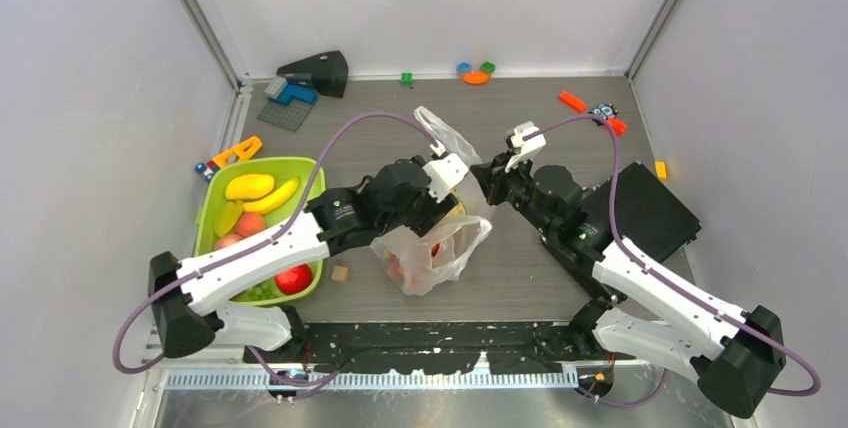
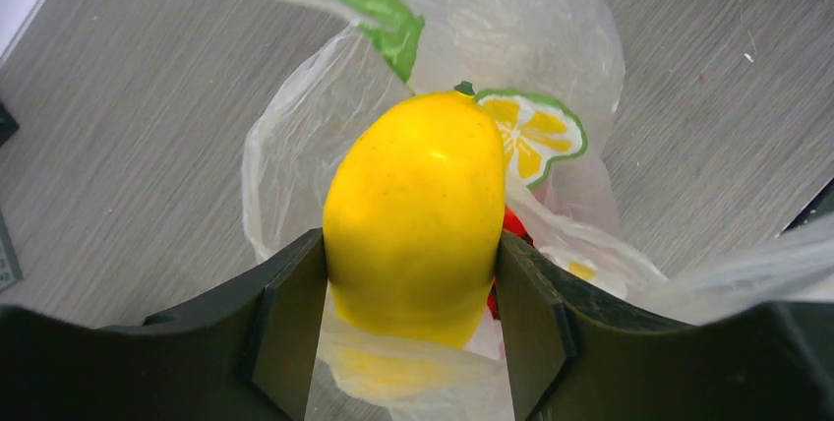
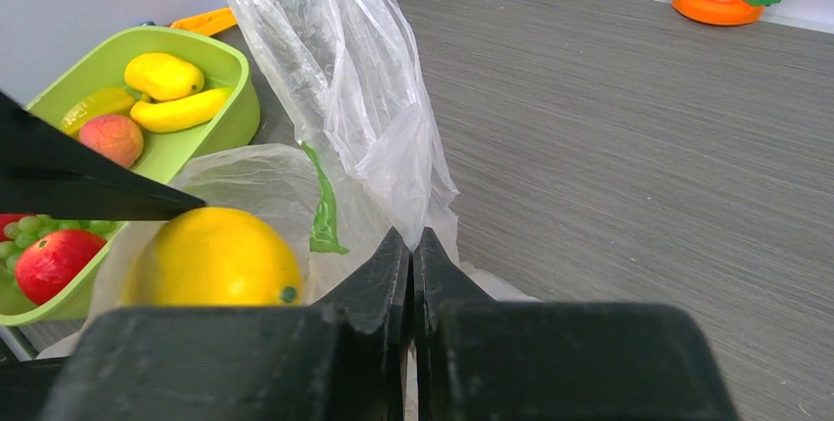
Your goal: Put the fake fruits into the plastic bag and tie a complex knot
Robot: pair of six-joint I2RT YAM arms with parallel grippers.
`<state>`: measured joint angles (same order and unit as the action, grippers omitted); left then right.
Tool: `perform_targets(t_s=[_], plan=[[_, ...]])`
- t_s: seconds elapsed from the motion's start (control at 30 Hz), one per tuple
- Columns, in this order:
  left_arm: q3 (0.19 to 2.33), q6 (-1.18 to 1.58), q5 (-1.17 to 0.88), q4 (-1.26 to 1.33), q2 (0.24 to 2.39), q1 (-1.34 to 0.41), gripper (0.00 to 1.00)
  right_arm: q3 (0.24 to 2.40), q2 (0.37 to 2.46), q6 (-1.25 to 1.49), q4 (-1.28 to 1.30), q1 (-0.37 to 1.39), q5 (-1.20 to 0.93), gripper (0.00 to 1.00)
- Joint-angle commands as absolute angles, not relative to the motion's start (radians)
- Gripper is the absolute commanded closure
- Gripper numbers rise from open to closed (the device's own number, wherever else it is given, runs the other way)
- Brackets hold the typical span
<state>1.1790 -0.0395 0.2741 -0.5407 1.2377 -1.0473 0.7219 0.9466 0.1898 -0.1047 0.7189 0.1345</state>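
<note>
At the centre of the overhead frame, the thin transparent plastic bag [image 1: 432, 258] lies on the grey bench [image 1: 510, 268], with red fruit showing through it and both arms meeting over its mouth. At left, a lime-green plastic tray [image 1: 212, 200] holds more fake fruits [image 1: 250, 186].

From the left wrist, the left end effector [image 2: 411, 254] is clamped on a glossy yellow plastic lemon [image 2: 413, 195] above the open bag.

From the right wrist, the right end effector [image 3: 413, 254] is pressed together at lower middle, pinching the bag's film; the lemon sits lower left.
</note>
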Motion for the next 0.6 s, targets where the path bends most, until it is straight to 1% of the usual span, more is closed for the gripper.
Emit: perform_targets(t_s=[0.0, 0.23, 0.4, 0.57], plan=[[1.26, -0.006, 0.262, -0.566, 1.322, -1.051, 0.67, 0.759, 0.914, 0.186, -0.153, 0.724, 0.13, 0.95], [1.314, 0.045, 0.338, -0.611, 1.389, -1.051, 0.68, 0.758, 0.9, 0.182, -0.148, 0.724, 0.138, 0.95], [1.228, 0.057, 0.361, -0.559, 1.304, -1.048, 0.68, 0.758, 0.896, 0.178, -0.146, 0.724, 0.147, 0.95], [1.182, 0.09, 0.382, -0.561, 1.258, -1.024, 0.68, 0.757, 0.894, 0.176, -0.147, 0.724, 0.144, 0.95]])
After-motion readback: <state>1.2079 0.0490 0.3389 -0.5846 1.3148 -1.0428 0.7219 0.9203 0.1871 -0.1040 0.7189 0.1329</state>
